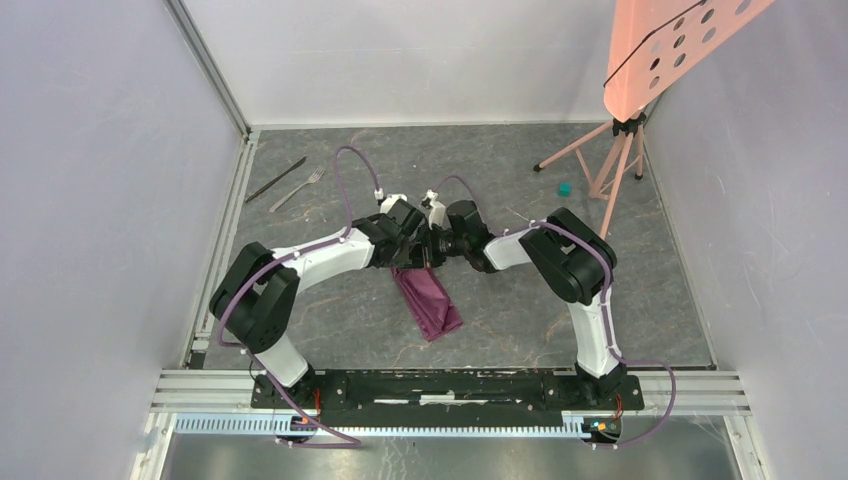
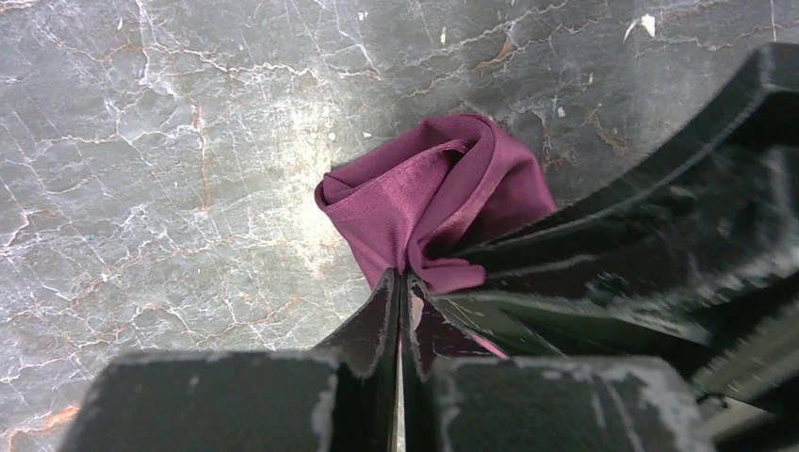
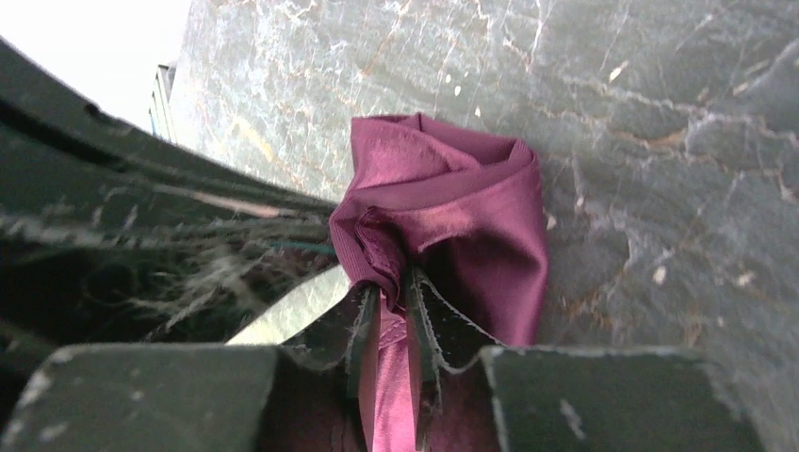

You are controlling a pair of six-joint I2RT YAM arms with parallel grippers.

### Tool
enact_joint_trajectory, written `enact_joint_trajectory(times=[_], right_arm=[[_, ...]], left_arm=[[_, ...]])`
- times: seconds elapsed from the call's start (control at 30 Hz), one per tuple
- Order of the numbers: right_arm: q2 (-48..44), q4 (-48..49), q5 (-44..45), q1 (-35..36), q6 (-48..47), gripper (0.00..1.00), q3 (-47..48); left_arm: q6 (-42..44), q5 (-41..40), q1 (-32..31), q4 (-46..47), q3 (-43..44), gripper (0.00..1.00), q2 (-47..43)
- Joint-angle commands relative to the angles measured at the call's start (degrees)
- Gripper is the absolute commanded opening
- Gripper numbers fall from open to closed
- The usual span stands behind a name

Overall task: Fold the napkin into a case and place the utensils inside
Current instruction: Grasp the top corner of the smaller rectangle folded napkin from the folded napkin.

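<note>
Far left of the table (image 1: pixel 330 320): a dark knife (image 1: pixel 277 179) and a silver fork (image 1: pixel 297 189) are laid side by side, well apart from the cloth.

Centre: the plum napkin (image 1: pixel 428 303) is bunched into a narrow strip and held at its far end.

Left gripper (image 2: pixel 400 278): the fingers are pressed together on a fold.

Right gripper (image 3: pixel 388 282): the fingers are set narrowly, with cloth pinched between them.

Far right: a teal cube (image 1: pixel 565 188) is noted.

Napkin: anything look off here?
Yes. The napkin is crumpled into a wad at its gripped end instead of lying in a flat fold. The left gripper and right gripper both pinch that same end, crowded together. The fork and knife lie far off, untouched.
</note>
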Motion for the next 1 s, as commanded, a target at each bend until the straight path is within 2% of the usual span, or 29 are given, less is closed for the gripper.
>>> enact_joint_trajectory(times=[0.0,0.17,0.47,0.7,0.83,0.93,0.97], right_arm=[[-5.28,2.28,-2.28,-0.86,-2.89,0.23,-3.17],[-8.68,3.38,-2.4,-1.62,-3.26,0.33,-5.65],[-8.47,2.07,-1.56,-1.7,-3.89,0.47,-2.88],[-7.92,2.3,-1.37,-1.45,-3.7,0.53,-1.86],[-7.73,1.22,0.09,-1.15,-3.68,0.52,-0.99],[-6.01,-0.12,1.53,-0.86,-3.42,0.43,0.56],[-5.43,-0.52,2.14,-0.72,-3.25,0.38,0.96]], left_arm=[[1.5,0.91,0.4,3.4,-1.39,0.02,-2.94],[1.52,1.19,0.57,3.57,-1.83,0.02,-3.35],[1.8,1.18,0.74,3.17,-2.03,0.02,-4.15],[2.0,1.42,0.77,3.19,-1.94,0.02,-4.02],[1.98,1.53,0.77,3.17,-1.86,0.02,-4.07],[2.01,1.7,0.77,3.34,-1.77,0.02,-4.28],[2.06,1.86,0.71,3.54,-1.77,0.02,-4.29]])
